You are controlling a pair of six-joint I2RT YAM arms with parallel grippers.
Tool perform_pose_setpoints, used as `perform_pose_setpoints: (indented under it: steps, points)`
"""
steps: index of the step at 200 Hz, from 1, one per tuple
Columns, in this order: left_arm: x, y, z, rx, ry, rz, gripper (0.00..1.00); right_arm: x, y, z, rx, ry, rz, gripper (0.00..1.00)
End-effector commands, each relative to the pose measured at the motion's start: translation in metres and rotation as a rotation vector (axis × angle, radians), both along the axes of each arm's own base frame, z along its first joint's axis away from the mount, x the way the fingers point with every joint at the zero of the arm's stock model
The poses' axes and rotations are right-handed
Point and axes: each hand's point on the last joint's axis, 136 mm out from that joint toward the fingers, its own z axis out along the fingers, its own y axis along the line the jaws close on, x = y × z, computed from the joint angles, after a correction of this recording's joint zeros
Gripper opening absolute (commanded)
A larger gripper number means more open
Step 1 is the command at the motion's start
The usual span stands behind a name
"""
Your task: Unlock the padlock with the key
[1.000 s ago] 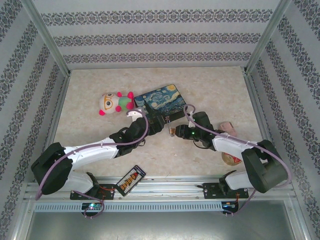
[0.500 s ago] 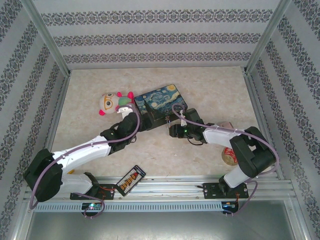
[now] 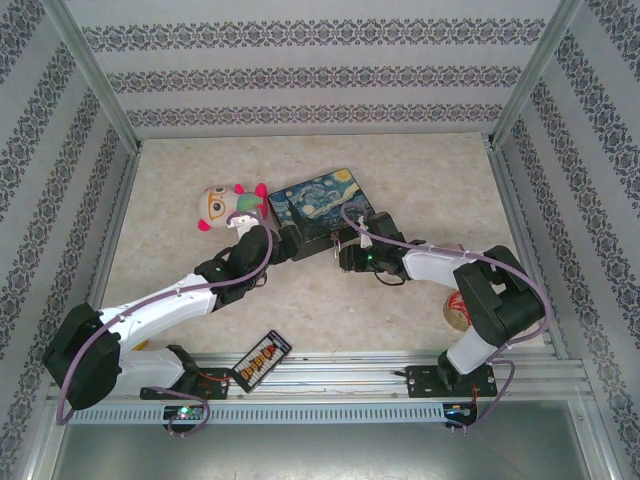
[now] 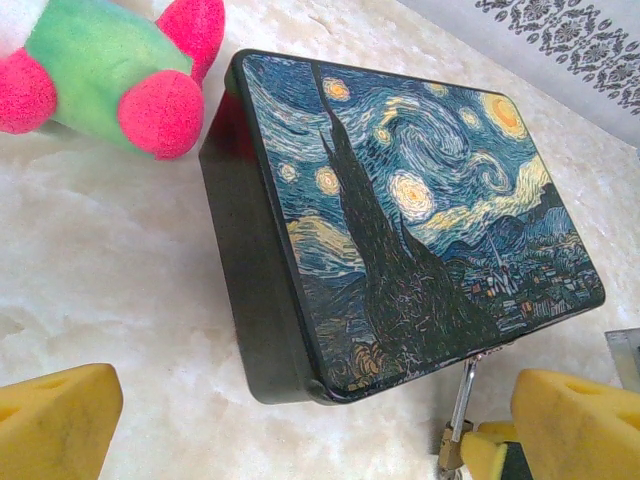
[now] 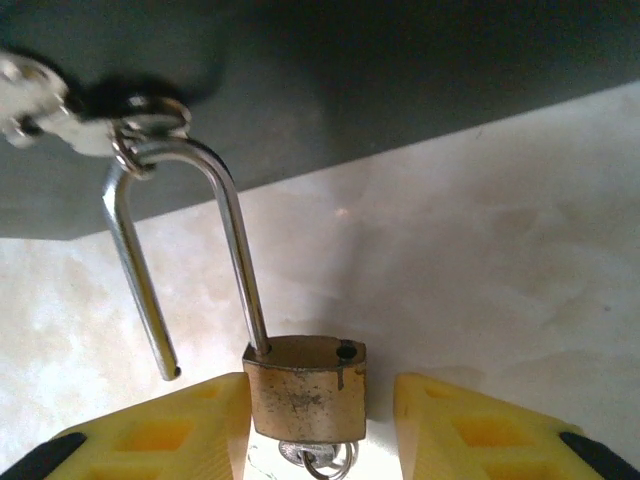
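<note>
right gripper (image 5: 320, 388) jaws sat apart round padlock (image 5: 305, 392) | shackle (image 5: 240, 250) looked popped — I'd unhook gently | left gripper (image 4: 315, 425) gaped wide

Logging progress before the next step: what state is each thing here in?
Tin box: lid shut.
Padlock: shackle popped open, hanging from the box.
Key: seemingly in the padlock's keyhole, mostly hidden.
Left fingers: wide open, empty.
Right fingers: apart, flanking the padlock body.
</note>
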Motion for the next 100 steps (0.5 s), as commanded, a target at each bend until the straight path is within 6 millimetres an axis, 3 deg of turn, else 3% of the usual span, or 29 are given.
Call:
perform_pose_setpoints:
  steps: [1,100]
  points:
    - [-0.002,0.007,-0.003,0.032,0.001,-0.007,0.99,0.011,0.004,0.03,0.063,-0.063,0.012,0.4]
    - [0.009,0.021,-0.012,0.16,0.044,0.011,0.99,0.037,0.02,0.031,0.226,-0.027,0.027,0.33]
